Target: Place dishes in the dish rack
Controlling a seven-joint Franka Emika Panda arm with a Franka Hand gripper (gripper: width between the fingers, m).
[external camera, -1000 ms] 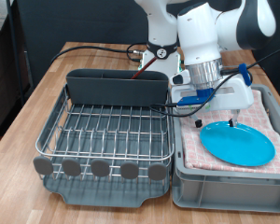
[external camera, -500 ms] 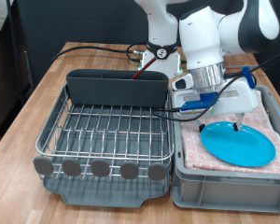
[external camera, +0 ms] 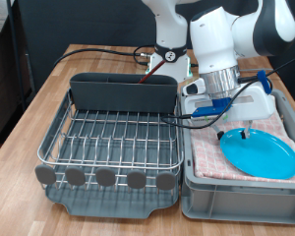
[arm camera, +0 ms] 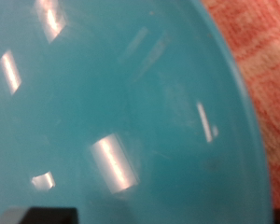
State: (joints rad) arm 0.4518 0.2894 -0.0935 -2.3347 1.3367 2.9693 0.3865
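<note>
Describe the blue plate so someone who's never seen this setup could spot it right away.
Find the grey crate at the exterior view's right, beside the dish rack. On its pink checkered cloth lies the blue plate, directly under the robot's hand. It is the only bright-blue round thing there.

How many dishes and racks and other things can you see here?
Blue plate: 1
Wooden spoon: 1
Dish rack: 1
Grey crate: 1
Pink checkered cloth: 1
Gripper: 1
Total: 6
</note>
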